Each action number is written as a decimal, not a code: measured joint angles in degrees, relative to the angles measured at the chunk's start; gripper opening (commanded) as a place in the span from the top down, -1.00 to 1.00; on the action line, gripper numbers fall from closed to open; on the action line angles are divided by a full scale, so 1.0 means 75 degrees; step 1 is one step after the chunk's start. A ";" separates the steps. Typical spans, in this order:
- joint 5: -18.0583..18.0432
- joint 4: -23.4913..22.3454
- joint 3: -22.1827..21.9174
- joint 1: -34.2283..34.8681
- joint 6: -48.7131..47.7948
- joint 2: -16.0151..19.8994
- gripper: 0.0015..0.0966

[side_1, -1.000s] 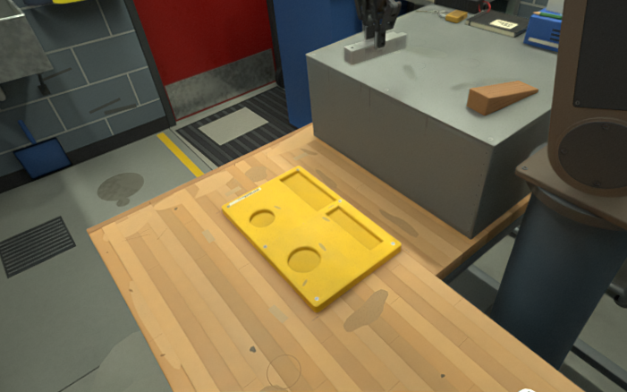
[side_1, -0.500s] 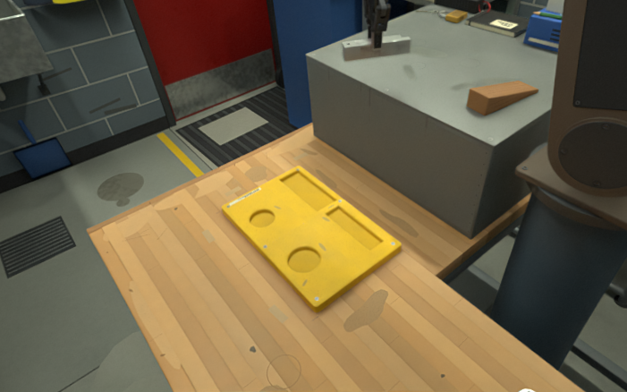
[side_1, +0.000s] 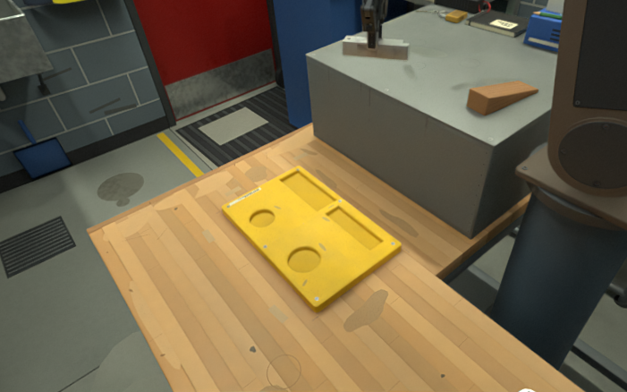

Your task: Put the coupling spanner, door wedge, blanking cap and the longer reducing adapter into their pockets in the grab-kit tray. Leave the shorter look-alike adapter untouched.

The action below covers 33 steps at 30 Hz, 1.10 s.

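Note:
The blanking cap and the two reducing adapters are nowhere in sight here. At the far left of the grey block's top, the grey bar-shaped coupling spanner (side_1: 375,47) hangs just above the surface, gripped at its middle by my closed gripper (side_1: 371,43), which comes down from above. The brown door wedge (side_1: 500,97) lies on the block's right side, thin end pointing right. The yellow grab-kit tray (side_1: 311,233) lies flat on the wooden bench below the block, with two round and two rectangular pockets, all empty.
Behind the work, a dark book (side_1: 497,23), a blue box (side_1: 543,30) and a small yellow object (side_1: 455,16) sit at the block's rear. The arm's brown base and blue pedestal (side_1: 574,233) stand at the right. The bench ends at the left over the floor.

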 measured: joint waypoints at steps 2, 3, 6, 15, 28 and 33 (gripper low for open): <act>0.0000 0.0000 0.0000 0.0000 0.0478 0.0000 0.86; 0.0000 0.0000 0.0000 0.0000 0.0710 0.0000 0.86; 0.0000 0.0000 0.0000 0.0000 0.1375 0.0000 0.86; 0.0000 0.0000 0.0000 0.0000 0.2991 0.0000 0.86; 0.0000 0.0000 0.0000 0.0000 0.4097 0.0000 0.86; 0.0000 0.0000 0.0000 0.0000 0.4186 0.0000 0.86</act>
